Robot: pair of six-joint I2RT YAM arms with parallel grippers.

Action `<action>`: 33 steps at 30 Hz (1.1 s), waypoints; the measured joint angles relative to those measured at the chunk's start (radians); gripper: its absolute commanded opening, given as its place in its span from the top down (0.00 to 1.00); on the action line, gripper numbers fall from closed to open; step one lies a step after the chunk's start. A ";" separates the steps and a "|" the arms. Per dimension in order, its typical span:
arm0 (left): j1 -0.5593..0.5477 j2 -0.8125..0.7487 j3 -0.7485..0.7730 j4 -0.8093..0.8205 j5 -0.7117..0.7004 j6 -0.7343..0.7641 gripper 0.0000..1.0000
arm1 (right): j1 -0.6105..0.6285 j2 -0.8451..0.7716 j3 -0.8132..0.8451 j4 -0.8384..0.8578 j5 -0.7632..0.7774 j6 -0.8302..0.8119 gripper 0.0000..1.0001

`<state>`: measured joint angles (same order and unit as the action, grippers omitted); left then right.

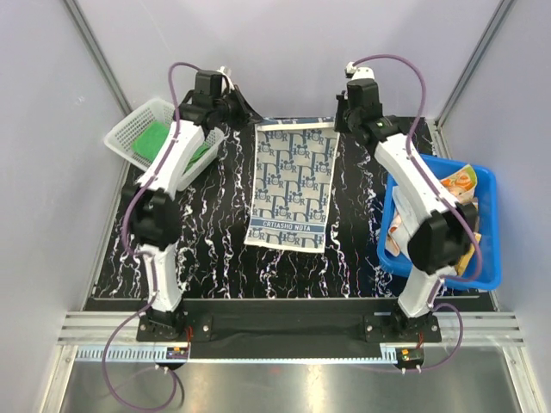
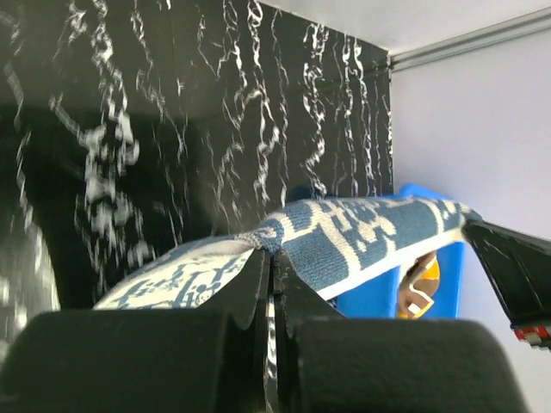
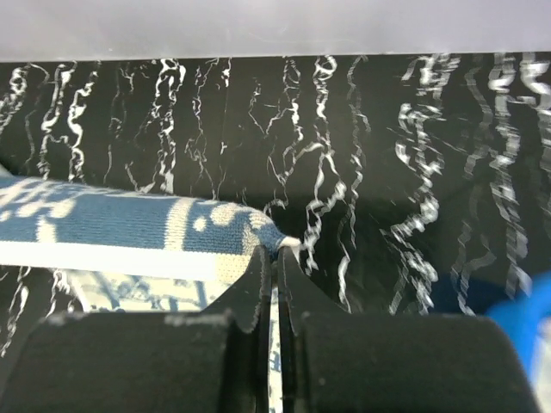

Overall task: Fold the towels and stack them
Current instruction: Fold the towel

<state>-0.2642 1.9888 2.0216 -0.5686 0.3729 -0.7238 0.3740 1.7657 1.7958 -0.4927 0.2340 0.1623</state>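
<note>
A pale towel with a navy pattern lies spread lengthwise on the black marbled table. My left gripper is shut on its far left corner and my right gripper on its far right corner. In the left wrist view the jaws pinch the towel's corner, and the far edge runs lifted toward the right arm. In the right wrist view the jaws pinch the other corner of the towel. A green towel lies in the white basket. Orange and yellow towels sit in the blue tub.
The white mesh basket stands tilted at the far left, close beside the left arm. The blue tub stands at the right edge, partly under the right arm, and the blue tub shows behind the towel in the left wrist view. Pale walls close the workspace.
</note>
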 measured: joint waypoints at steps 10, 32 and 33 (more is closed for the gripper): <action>0.113 0.348 0.147 0.020 0.243 0.040 1.00 | -0.066 0.332 0.187 -0.083 -0.226 0.058 1.00; -0.002 -0.126 -0.678 -0.056 0.225 0.248 1.00 | -0.054 -0.038 -0.533 -0.177 -0.473 0.196 1.00; -0.007 -0.137 -0.704 -0.056 0.220 0.248 1.00 | -0.054 -0.054 -0.552 -0.172 -0.483 0.198 1.00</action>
<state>-0.2714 1.8523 1.3174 -0.6250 0.5926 -0.4759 0.3199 1.7119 1.2434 -0.6651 -0.2489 0.3603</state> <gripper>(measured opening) 0.012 0.019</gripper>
